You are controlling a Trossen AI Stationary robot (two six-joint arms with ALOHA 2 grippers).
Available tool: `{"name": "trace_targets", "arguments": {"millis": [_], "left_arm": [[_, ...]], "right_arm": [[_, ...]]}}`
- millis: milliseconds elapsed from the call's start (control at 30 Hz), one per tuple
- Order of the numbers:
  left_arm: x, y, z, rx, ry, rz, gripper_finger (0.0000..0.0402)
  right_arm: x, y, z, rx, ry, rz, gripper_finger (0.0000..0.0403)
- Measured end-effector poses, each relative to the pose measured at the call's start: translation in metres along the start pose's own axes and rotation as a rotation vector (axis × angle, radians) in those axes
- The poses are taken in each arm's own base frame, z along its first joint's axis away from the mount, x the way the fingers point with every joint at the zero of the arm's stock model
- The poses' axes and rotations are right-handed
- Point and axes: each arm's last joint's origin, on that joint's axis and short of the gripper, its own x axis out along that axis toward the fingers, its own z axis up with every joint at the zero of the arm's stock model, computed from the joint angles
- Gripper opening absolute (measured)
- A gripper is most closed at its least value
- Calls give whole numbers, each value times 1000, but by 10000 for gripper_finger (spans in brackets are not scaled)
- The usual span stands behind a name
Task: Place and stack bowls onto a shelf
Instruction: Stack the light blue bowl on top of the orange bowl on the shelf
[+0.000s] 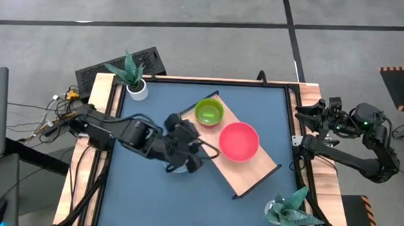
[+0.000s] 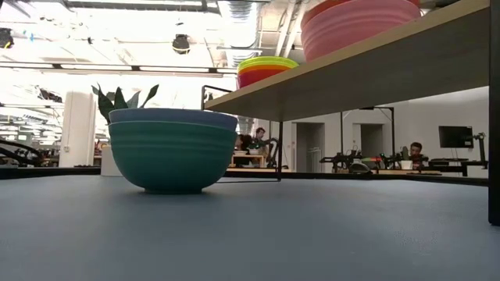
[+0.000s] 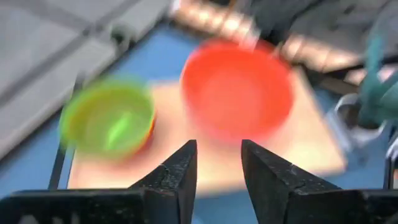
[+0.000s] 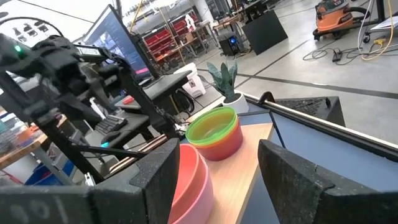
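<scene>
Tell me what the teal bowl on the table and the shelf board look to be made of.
Teal bowl: likely plastic, with a smooth, slightly glossy wall, faint moulded ridges and one even colour; a blue bowl sits nested inside it.
Shelf: the board looks like light wood or a wood-look laminate, pale and matte, with thin black edging that is probably metal.

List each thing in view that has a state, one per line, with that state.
shelf: on the table, carrying two bowl stacks.
yellow-green bowl: upright, top of a stack on the shelf.
pink bowl: upright, top of the other stack on the shelf.
teal bowl: upright on the table, a blue bowl nested inside.
left gripper: open, empty, above the table beside the shelf.
right gripper: open, empty, at the table's right edge.
</scene>
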Motion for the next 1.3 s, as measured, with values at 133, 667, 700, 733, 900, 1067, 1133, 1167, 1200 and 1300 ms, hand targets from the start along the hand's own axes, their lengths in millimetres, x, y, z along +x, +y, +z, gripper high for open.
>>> {"name": "trace_targets", "arguments": {"millis": [133,667,700,733,900,1067,1133,1167,1200,1300], "left_arm": [[-12,2,-26,-59,189,52,123],[-4,-21,-93,-122,382,68,131],[-2,-20,-96,-124,393,75,131],[-1,-19,-99,-135,397,79,131],[-3,-11,-112,-237,356,44,131],[-14,15,-129,-339,359,0,131],[-15,28,-139,-386,371,21,131],[-13,34,-145,-409,376,45,131],[-11,40,-152,-431,382,67,131],[-4,52,-165,-474,391,96,131]], "right_arm": [[0,0,0,0,0,0,245],[0,0,0,-1,-4,-8,245],[0,0,0,-1,-4,-8,245],[0,0,0,0,-4,-8,245],[0,0,0,0,-5,-9,245],[0,0,0,0,-3,-9,245],[0,-1,0,0,1,-11,245],[0,-1,0,0,1,-12,245],[0,-1,0,0,1,-11,245],[0,-1,0,-2,-1,-15,245]]}}
